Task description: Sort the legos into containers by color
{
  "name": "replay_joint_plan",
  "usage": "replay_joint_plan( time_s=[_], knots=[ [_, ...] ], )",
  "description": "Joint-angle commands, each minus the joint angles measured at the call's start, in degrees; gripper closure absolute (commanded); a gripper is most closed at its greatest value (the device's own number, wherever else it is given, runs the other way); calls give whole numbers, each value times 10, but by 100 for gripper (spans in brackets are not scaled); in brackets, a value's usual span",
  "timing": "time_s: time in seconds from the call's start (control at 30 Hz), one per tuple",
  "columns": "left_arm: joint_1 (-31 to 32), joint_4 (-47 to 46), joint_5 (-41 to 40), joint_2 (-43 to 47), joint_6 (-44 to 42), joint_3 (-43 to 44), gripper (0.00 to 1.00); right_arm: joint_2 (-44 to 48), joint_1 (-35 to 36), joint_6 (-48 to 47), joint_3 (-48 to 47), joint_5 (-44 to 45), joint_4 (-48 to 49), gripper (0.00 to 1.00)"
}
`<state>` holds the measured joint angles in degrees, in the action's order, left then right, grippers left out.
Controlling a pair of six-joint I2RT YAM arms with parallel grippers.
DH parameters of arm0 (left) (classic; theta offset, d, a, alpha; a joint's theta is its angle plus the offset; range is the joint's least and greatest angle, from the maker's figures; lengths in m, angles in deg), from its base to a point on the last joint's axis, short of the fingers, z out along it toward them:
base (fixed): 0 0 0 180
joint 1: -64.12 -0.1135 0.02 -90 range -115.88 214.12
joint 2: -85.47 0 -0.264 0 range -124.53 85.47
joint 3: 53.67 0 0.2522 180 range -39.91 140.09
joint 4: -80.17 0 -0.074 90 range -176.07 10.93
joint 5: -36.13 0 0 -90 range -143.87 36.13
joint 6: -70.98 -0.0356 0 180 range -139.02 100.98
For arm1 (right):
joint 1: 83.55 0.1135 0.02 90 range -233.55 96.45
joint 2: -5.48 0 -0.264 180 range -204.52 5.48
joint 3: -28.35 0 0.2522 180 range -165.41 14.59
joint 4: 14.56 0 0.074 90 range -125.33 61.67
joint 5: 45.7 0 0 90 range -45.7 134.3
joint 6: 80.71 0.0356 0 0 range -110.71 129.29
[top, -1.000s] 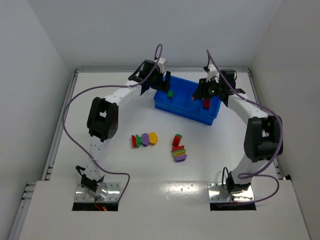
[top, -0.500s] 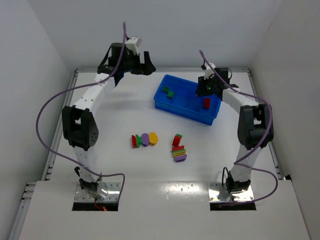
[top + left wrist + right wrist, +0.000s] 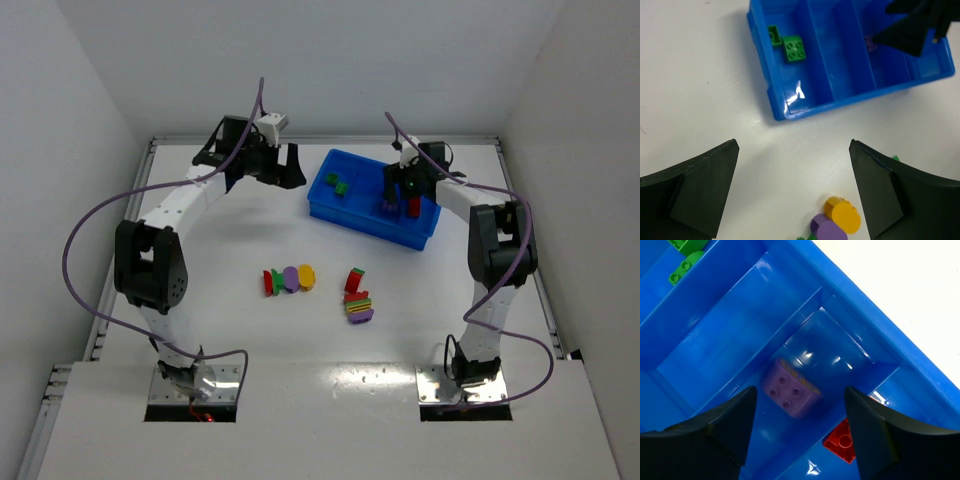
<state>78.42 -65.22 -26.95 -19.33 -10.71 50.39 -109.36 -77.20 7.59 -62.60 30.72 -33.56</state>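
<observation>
The blue bin [image 3: 352, 218] stands at the back of the table. My right gripper [image 3: 800, 392] hangs open over one of its containers, where a purple lego [image 3: 787, 387] lies loose, clear of both fingers. A red lego [image 3: 842, 442] lies in the section beside it, and two green legos [image 3: 792, 47] rest in the left end section. My left gripper [image 3: 792, 145] is wide open and holds nothing, over the table just left of the bin [image 3: 805, 102]. A row of red, green, purple and yellow legos [image 3: 288, 278] and a multicoloured stack [image 3: 357, 300] lie mid-table.
White walls close in the table on the left, back and right. The right arm's black fingers [image 3: 912, 30] reach into the bin's right part. Both arm bases [image 3: 190, 385] sit at the near edge.
My right gripper opened and let the purple lego drop into the bin. My left gripper opened fully, swung left away from the bin, and rose beside it.
</observation>
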Motion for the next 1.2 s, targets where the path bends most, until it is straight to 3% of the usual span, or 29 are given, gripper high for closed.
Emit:
replay_joint_plan(
  time_s=[0.0,0.1,0.17,0.3,0.33,0.43,0.53,0.8,1.17],
  knots=[
    [6,-12,59,64,-34,-21,0,21,7,-8,-20,8,16,28],
    [27,-12,75,108,-75,-63,0,57,7,-8,-8,2,16,27],
    [56,-12,40,135,-69,-104,3,82,12,-2,0,2,22,27],
    [127,-17,-103,192,-6,-164,8,148,12,8,29,-4,22,27],
    [149,-17,-196,214,14,-186,8,160,12,8,35,-4,22,27],
    [221,-17,-313,231,90,-209,13,201,7,8,58,7,16,27],
    [276,-17,-377,231,153,-224,20,233,1,8,92,15,5,27],
    [360,-17,-421,191,245,-260,25,327,-15,-3,175,22,-14,27],
    [441,-57,-383,166,227,-294,26,459,-38,-9,281,22,-20,27]
  ],
)
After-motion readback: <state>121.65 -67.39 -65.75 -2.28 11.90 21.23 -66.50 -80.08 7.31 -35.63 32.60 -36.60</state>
